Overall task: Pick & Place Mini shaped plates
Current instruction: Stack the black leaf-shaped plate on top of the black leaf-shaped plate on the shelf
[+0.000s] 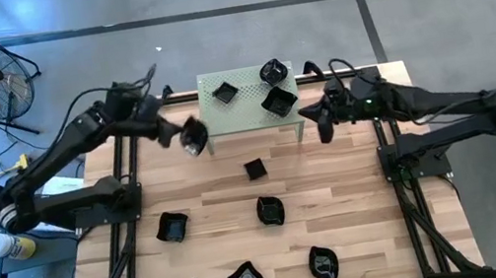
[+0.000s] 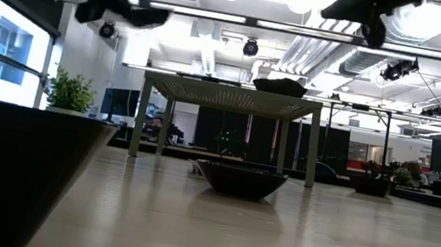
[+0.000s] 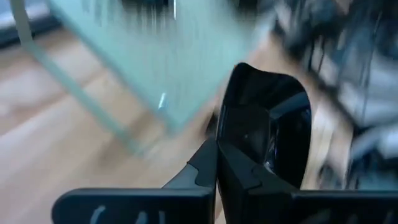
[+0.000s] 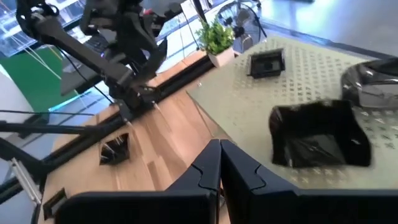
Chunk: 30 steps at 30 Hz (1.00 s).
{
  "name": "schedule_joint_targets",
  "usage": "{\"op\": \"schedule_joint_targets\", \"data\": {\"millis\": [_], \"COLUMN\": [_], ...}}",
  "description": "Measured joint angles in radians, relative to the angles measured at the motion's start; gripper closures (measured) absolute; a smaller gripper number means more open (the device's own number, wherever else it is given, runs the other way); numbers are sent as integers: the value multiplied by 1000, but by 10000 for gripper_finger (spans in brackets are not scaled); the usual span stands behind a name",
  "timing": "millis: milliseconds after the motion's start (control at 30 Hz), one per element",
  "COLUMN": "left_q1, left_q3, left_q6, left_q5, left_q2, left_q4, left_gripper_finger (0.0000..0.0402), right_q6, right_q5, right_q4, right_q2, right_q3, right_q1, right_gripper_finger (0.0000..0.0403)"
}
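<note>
Near the left edge of the small green stand [image 1: 250, 109] at the table's [image 1: 359, 211] far side, the left gripper [image 1: 190, 138] holds one mini plate [image 1: 194, 137] in the air, fingers pinching its rim. Three plates [image 1: 279, 101] sit on the stand; six lie on the table. The right gripper [image 1: 324, 130] hovers by the stand's right edge, fingers pressed together.

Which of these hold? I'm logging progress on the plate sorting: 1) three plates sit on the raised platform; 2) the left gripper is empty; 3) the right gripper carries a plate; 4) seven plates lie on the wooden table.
1) True: three mini plates sit on the green perforated platform.
2) False: the left gripper is shut on a black plate, held in the air beside the platform.
3) False: the right gripper is shut and holds nothing.
4) False: six lie on the wooden table.
</note>
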Motion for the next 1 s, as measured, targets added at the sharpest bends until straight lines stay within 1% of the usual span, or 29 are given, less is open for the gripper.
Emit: {"op": "schedule_joint_targets", "data": {"millis": [100,200,267,333,467,567,667,733,867,1000], "left_q1": [-85,-168,-209,-241,-286,-304,-318,-319,-319,-318], "left_q3": [-1,-1,-2,-2,-3,-3,-3,-3,-3,-3], "left_q6": [-163,-246,-276,-287,-303,-309,-321,-321,-322,-321], "left_q5": [-137,-239,-287,-329,-355,-362,-388,-399,-403,-404], "left_q2": [8,51,87,119,176,195,204,205,207,206], "left_q4": [126,207,239,269,358,415,420,424,422,425], "left_gripper_finger": [401,401,401,401,401,401,401,401,401,401], "right_q6": [3,21,52,87,116,130,159,167,168,187], "right_q5": [0,-3,-43,-107,-173,-181,-195,-215,-220,-210], "right_q4": [10,11,8,9,-24,-88,-118,-115,-114,-110], "right_q2": [90,191,260,325,441,513,565,588,613,625], "right_q3": [76,169,231,291,401,476,528,549,564,564], "right_q1": [0,-2,-12,-25,-40,-49,-56,-63,-64,-68], "right_gripper_finger": [402,394,384,371,342,324,314,311,310,321]}}
